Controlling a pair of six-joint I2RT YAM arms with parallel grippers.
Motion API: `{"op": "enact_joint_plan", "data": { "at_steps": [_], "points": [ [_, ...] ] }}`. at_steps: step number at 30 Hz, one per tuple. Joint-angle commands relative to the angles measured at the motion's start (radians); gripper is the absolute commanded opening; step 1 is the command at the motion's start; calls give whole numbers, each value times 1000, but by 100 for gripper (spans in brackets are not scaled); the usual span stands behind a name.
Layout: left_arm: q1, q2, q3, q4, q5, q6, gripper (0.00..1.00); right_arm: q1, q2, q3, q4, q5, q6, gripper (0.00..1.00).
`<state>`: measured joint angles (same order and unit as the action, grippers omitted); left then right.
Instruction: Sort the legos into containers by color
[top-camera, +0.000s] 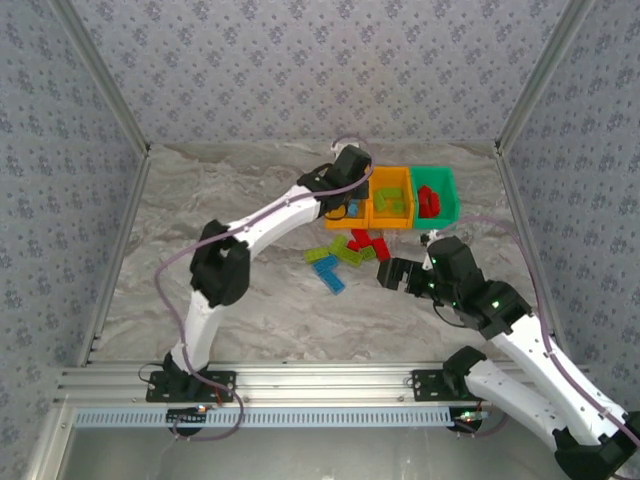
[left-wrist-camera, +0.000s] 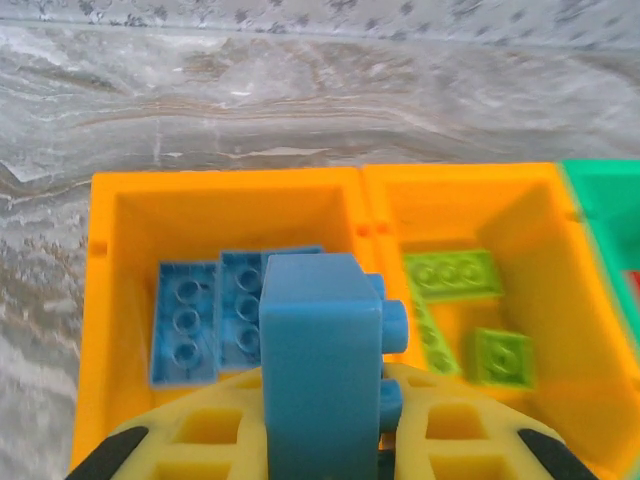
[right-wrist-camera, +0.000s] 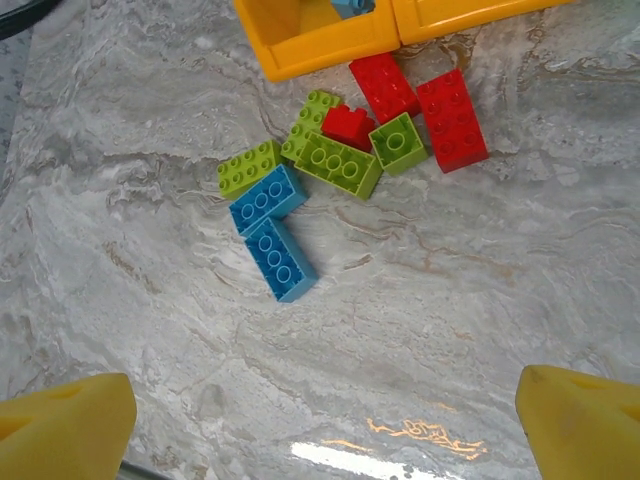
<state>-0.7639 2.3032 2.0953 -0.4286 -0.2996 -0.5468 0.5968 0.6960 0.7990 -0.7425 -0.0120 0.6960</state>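
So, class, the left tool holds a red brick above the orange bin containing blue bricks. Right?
No. The left wrist view shows the brick in the left tool is blue, not red; it is above the orange bin containing blue bricks.

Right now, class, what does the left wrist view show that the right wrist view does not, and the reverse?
Left wrist: the left gripper shut on a blue brick above the left bin, blue bricks in it, green bricks in the middle bin.
Right wrist: the open right gripper above loose bricks in red, green and blue.
Both: the orange bins, the table.
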Motion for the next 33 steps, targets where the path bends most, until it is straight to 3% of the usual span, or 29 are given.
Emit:
{"op": "enact_joint_plan", "data": {
  "at_steps": [1,4,8,12,17,24,28,33],
  "points": [
    [21,75,142,-91,17,85,26,9,-29,2,-71,51,35,100],
    [23,84,169,-87,36,99,44,12,-29,-6,-88,55,44,100],
    [18,17,105,-67,63,107,47,15,-17,-26,-63,59,47,100],
    [8,-207,-173,43,92,112,45,18,63,-30,-1,55,15,100],
    [-27,-673,-679,229,101,152,45,78,267,-1,108,37,-58,99],
    [-105,-1255,-1097,88,110,488,47,200,633,98,288,28,-242,95],
    [-107,-1482,-1245,-48,193,739,53,218,837,172,333,47,-318,84],
    [-106,-1631,-1398,-59,192,947,68,230,1046,276,306,42,-358,78]
  ]
}}
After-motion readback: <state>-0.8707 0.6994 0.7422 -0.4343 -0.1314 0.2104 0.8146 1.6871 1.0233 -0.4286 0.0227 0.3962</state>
